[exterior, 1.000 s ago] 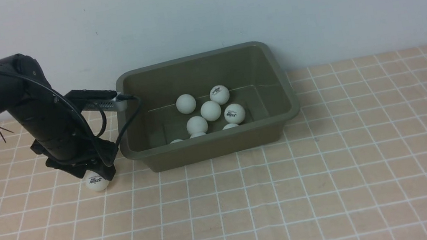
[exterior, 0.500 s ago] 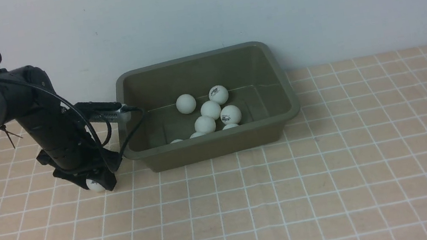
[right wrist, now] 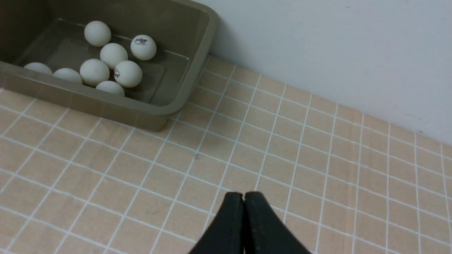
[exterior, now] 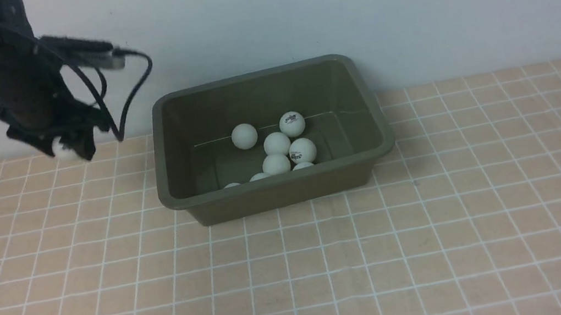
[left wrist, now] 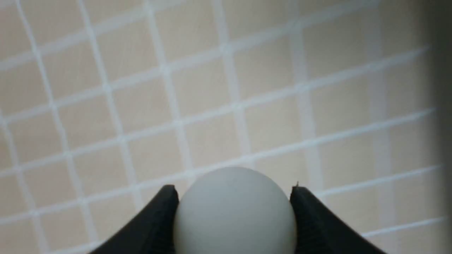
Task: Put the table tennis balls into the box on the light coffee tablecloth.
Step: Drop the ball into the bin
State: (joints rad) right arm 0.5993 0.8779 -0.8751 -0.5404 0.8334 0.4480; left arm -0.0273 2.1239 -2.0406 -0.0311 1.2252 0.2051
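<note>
1 ball [exterior: 61, 148] rides pinched in the left pincer [exterior: 69, 147], lifted above the tablecloth [exterior: 297, 266] to the left of the box [exterior: 275, 194]. Carry it over the near-left rim [exterior: 155, 143], high enough for the dangling cable, then let go low. 8 balls [exterior: 276, 143] show inside. Right pincer [right wrist: 243, 197] sits closed, well clear.

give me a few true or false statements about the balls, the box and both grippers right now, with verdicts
1. The left gripper holds a table tennis ball. True.
2. That ball rests on the tablecloth. False: it is lifted clear of the cloth.
3. The right gripper holds a ball. False: it is shut on nothing.
4. The box holds several balls. True.
5. The box lies tipped over. False: it stands upright, open side up.
</note>
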